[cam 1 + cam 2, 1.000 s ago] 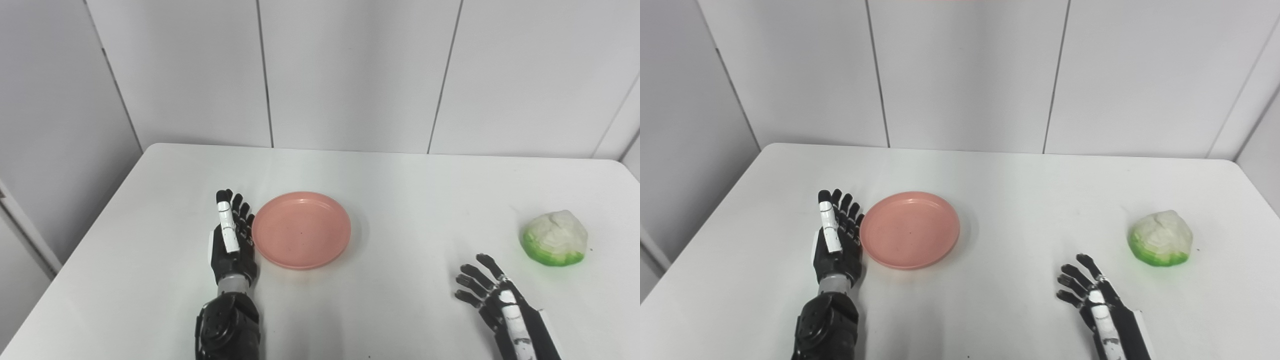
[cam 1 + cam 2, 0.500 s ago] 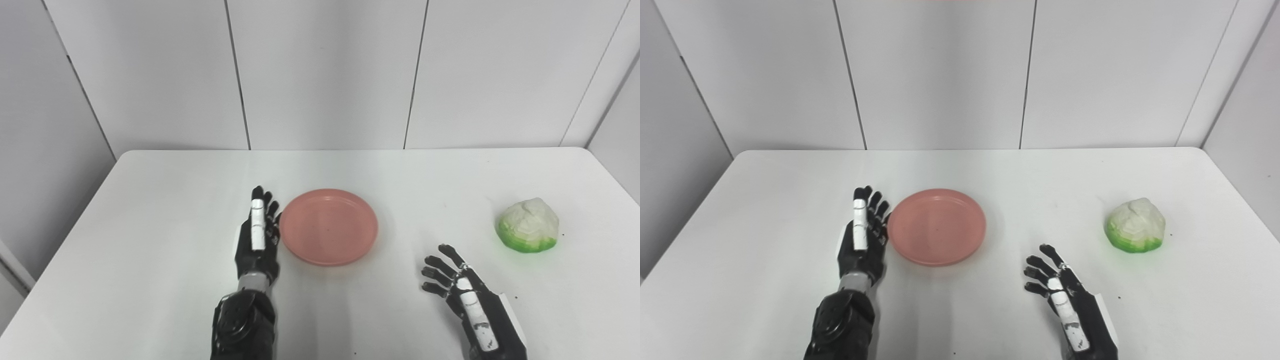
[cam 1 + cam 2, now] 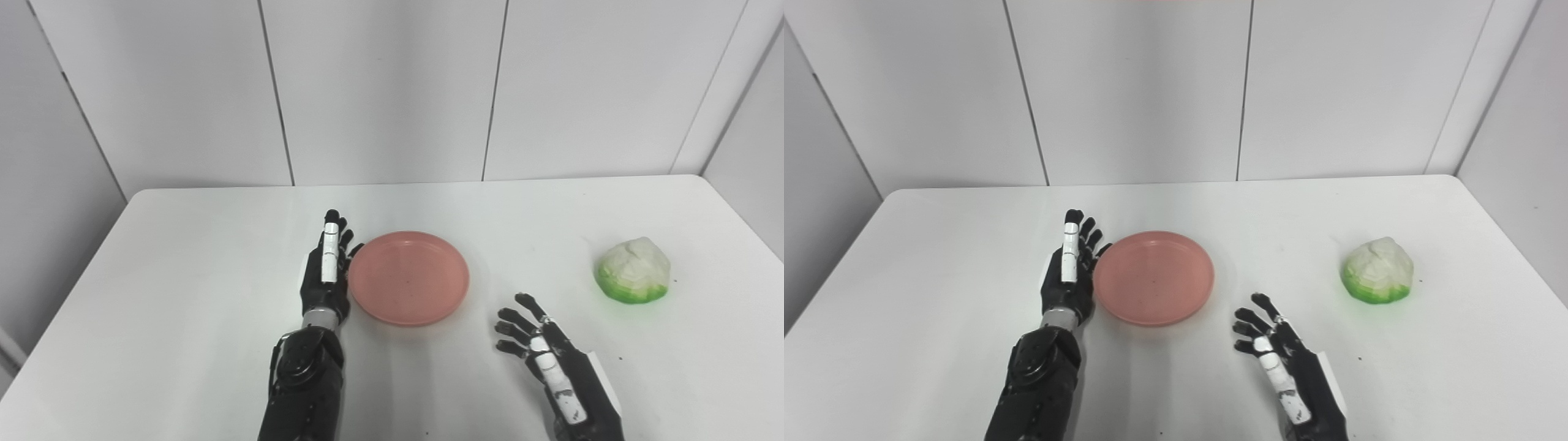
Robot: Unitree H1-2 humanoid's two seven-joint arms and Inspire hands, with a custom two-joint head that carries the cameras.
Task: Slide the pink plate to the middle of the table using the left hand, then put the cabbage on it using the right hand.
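Observation:
The pink plate (image 3: 409, 278) lies empty near the middle of the white table (image 3: 184, 294). My left hand (image 3: 324, 275) is open, fingers straight and pointing away, with its side against the plate's left rim. The cabbage (image 3: 632, 271), white on top and green below, sits on the table to the right, well apart from the plate. My right hand (image 3: 539, 349) is open with fingers spread, low over the table near the front, between plate and cabbage and touching neither. The same scene shows in the right eye view, with the plate (image 3: 1153, 277) and cabbage (image 3: 1377, 271).
Grey wall panels (image 3: 392, 92) stand right behind the table's far edge. The table's right edge runs close past the cabbage. Nothing else lies on the table.
The camera has swung, shifting the whole picture. Beyond that, my left hand has pushed the plate to the right, closer to the cabbage. My right hand stays open and about where it was.

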